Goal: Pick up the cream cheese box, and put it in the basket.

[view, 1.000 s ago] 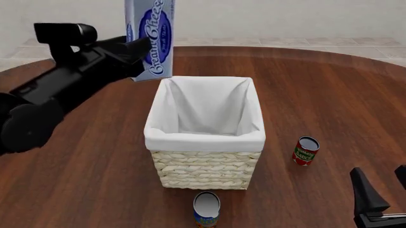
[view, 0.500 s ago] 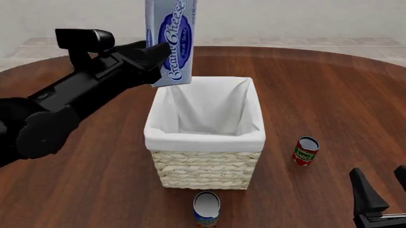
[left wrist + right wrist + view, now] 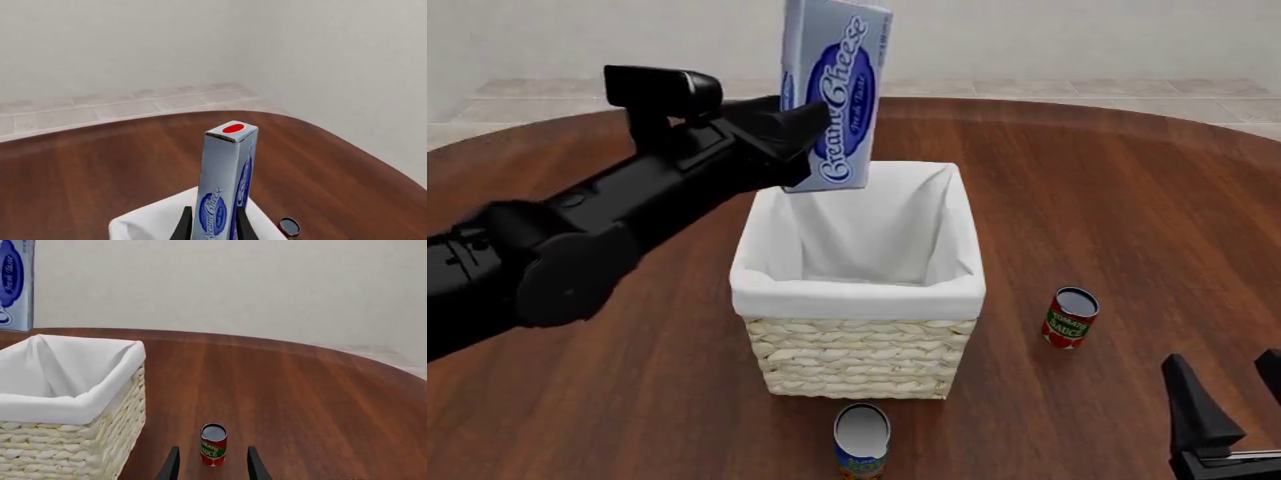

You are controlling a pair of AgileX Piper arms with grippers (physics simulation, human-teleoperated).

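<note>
Moved right since a second ago: cream cheese box (image 3: pixel 834 95), clamped in the left pincer (image 3: pixel 787 125), standing tall, now over the back-left rim of the basket (image 3: pixel 857 290). Needs a bit more right, then down. Right pincer (image 3: pixel 210 462) apart, low, idle.

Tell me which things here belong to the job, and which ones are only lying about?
Belong to the job: cream cheese box, held by the left gripper; basket.

Only lying about: red can; blue-orange can; idle right gripper.
</note>
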